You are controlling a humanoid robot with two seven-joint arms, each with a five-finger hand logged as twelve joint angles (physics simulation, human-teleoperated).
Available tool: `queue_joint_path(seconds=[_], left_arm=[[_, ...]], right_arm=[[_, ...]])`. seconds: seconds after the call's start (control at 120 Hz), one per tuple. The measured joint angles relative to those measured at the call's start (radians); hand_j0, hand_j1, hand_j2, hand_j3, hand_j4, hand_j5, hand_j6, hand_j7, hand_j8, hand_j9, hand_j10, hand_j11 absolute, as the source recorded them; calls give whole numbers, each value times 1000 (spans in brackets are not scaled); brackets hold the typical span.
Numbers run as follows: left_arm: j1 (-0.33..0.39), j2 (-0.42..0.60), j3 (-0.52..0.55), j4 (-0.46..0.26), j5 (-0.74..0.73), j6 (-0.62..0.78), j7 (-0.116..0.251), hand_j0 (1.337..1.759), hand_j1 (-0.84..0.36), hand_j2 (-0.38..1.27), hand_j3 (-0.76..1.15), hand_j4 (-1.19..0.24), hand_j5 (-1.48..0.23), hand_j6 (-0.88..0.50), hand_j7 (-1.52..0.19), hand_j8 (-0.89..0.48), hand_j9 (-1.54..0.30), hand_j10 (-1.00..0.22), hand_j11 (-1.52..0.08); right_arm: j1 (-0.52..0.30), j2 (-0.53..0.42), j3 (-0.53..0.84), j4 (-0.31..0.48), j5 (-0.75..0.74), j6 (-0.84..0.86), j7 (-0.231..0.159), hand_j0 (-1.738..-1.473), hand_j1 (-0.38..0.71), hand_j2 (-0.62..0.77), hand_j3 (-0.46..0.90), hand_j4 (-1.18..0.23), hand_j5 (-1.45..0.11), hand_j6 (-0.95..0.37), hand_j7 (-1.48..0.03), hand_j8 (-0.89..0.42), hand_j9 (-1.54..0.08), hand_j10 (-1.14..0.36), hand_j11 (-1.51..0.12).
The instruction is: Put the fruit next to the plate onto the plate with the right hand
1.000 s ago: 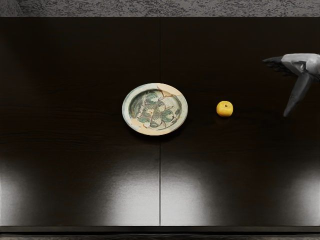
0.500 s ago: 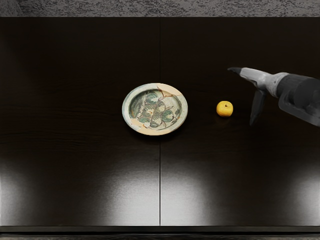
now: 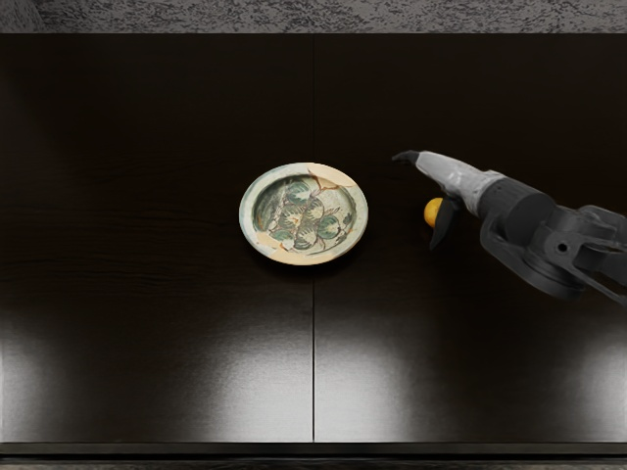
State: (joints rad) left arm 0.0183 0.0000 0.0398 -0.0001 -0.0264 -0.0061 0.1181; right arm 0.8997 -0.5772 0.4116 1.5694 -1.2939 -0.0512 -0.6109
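The fruit (image 3: 431, 211), small, round and yellow-orange, sits on the counter (image 3: 157, 323) to the right of the plate (image 3: 304, 213), apart from it with a strip of bare dark surface between them. Only its left part shows, because my right hand (image 3: 446, 183) is over it and covers the rest. My fingers (image 3: 409, 157) are stretched out nearly flat and point up and to the left, past the fruit toward the plate's side, while my thumb (image 3: 441, 223) hangs straight down across the fruit's right half. The hand is wide open and has hold of nothing; from this angle I cannot tell whether the thumb touches the fruit or only passes in front of it. My grey forearm and dark wrist joint run off to the right edge of the view. The plate is round and shallow, with a pale rim and a green painted pattern, and it lies flat with nothing on it, straddling the thin seam (image 3: 313, 372) that runs down the middle of the glossy black counter. A mottled grey wall (image 3: 294, 15) borders the far edge.
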Motion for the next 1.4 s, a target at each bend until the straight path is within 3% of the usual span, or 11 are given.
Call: queue_joint_path(seconds=[0.125, 0.467, 1.075, 1.4], left_arm=[[0, 0, 0, 0, 0, 0, 0, 1658, 349, 0, 0, 0, 0, 0, 0, 0, 0, 0, 0], [0, 0, 0, 0, 0, 0, 0, 1658, 349, 0, 0, 0, 0, 0, 0, 0, 0, 0, 0], [0, 0, 0, 0, 0, 0, 0, 1658, 349, 0, 0, 0, 0, 0, 0, 0, 0, 0, 0], [0, 0, 0, 0, 0, 0, 0, 1658, 349, 0, 0, 0, 0, 0, 0, 0, 0, 0, 0]], right_arm=[[-2, 42, -2, -15, -25, -3, 0, -1658, -148, -31, 0, -173, -220, -175, -220, -173, -220, -172, -220], [-7, 41, 0, -61, -67, -46, 0, -1658, -86, -42, 0, -224, -287, -226, -287, -224, -287, -223, -287], [-115, 94, 0, -193, -120, -243, 0, -1658, 35, -61, 0, -325, -419, -326, -418, -325, -419, -324, -418], [-141, 124, -1, -212, -139, -313, 0, -1658, 53, -64, 0, -339, -438, -340, -437, -339, -437, -338, -437]])
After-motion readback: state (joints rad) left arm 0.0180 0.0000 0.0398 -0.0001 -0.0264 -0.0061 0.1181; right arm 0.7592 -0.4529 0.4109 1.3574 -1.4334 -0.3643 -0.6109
